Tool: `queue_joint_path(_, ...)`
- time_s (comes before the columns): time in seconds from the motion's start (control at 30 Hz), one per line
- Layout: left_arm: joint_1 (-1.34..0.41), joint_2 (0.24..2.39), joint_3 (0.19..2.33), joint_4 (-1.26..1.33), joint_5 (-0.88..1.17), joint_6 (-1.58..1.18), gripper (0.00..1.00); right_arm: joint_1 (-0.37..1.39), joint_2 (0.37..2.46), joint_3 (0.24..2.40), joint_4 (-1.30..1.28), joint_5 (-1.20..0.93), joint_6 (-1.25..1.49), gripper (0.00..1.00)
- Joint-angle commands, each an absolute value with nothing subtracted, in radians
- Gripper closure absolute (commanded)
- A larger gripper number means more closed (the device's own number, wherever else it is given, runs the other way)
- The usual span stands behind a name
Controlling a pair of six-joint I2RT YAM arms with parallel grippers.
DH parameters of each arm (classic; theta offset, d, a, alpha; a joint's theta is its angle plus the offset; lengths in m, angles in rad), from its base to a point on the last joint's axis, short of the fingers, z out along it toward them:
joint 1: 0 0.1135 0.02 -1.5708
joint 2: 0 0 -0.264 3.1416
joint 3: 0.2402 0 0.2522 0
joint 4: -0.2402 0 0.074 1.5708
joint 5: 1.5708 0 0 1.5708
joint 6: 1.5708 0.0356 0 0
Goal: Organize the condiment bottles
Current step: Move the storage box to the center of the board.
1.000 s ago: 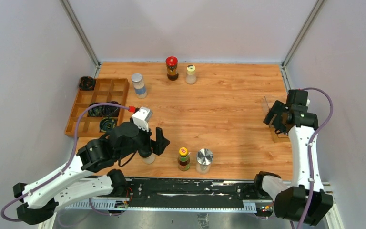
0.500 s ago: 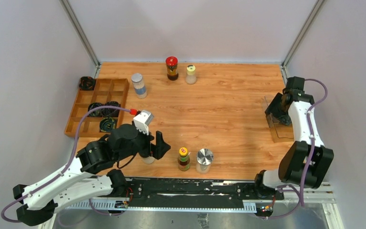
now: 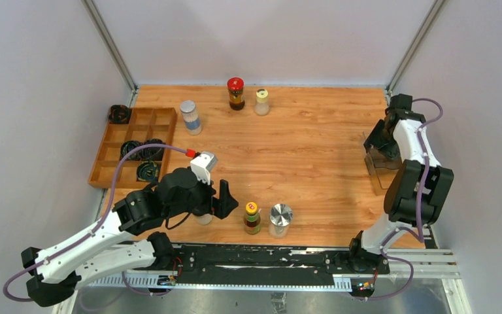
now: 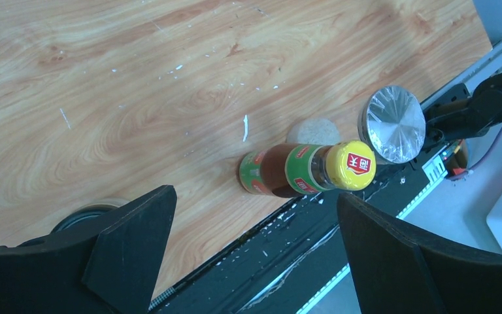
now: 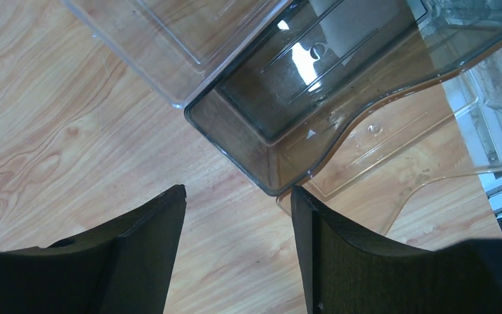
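The condiment bottles point(image 3: 252, 219) stand in two groups on your table point(image 3: 314, 157), three close to the arm bases and three far back. Nearest you, the brown sauce bottle point(image 4: 281, 171) with the yellow cap stands upright just left of the silver-lidded jar point(image 3: 280, 220), close to it but not touching. Left of those, a dark-lidded jar point(image 3: 202, 218) sits half hidden under your left gripper point(image 4: 255, 195). That gripper's jaws are spread wide and hold nothing. In the left wrist view the sauce bottle shows in the gap between the fingers, and the dark lid peeks out by the left finger. Farther out on the left lies the wooden tray point(image 3: 145, 118), with black coiled bundles point(image 3: 142, 150) in its nearer compartments and one more just outside its far corner. Over at the right edge, your right gripper point(image 5: 238, 193) hangs above a smoky clear box point(image 5: 281, 111), its jaws partway apart with bare wood showing between them. The box's corner pokes into that gap beside one finger, and you cannot tell whether it touches. At the back, the blue-labelled jar point(image 3: 190, 117) stands just beside the tray's far right corner. The red-lidded dark jar point(image 3: 236, 93) and the yellow-capped shaker point(image 3: 261, 101) stand side by side near the rear wall, all upright and well apart from both grippers.
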State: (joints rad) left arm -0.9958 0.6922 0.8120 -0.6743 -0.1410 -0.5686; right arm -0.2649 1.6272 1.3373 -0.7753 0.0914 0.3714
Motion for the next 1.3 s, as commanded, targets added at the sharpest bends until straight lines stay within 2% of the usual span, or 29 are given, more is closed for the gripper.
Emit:
queue_joint_path(0.0, -0.989, 0.695, 0.816, -0.653, -0.12, -0.57, 0.0, -0.283, 1.699, 1.362, -0.785, 0.136, 0.39, 0.34)
queue_joint_path(0.3, -0.989, 0.668, 0.797, -0.654, -0.117, -0.592, 0.0, -0.29, 1.773, 1.373, -0.747, 0.111, 0.366, 0.34)
queue_joint_path(0.63, -0.989, 0.608, 0.761, -0.656, -0.133, -0.616, 0.0, -0.265, 1.852, 1.354, -0.702, 0.029, 0.351, 0.39)
queue_joint_path(0.73, -0.989, 0.599, 0.765, -0.657, -0.129, -0.621, 0.0, -0.232, 1.849, 1.346, -0.697, 0.034, 0.341, 0.51)
queue_joint_path(0.9, -0.989, 0.583, 0.763, -0.662, -0.133, -0.62, 0.0, -0.166, 1.812, 1.328, -0.698, 0.069, 0.336, 0.86)
queue_joint_path(0.93, -0.989, 0.579, 0.759, -0.663, -0.134, -0.621, 0.0, -0.151, 1.804, 1.327, -0.699, 0.077, 0.334, 0.95)
queue_joint_path(0.97, -0.989, 0.576, 0.756, -0.665, -0.133, -0.622, 0.0, -0.133, 1.799, 1.329, -0.704, 0.084, 0.333, 0.99)
queue_joint_path(1.27, -0.989, 0.516, 0.736, -0.688, -0.135, -0.643, 0.0, 0.08, 1.782, 1.37, -0.728, 0.123, 0.362, 1.0)
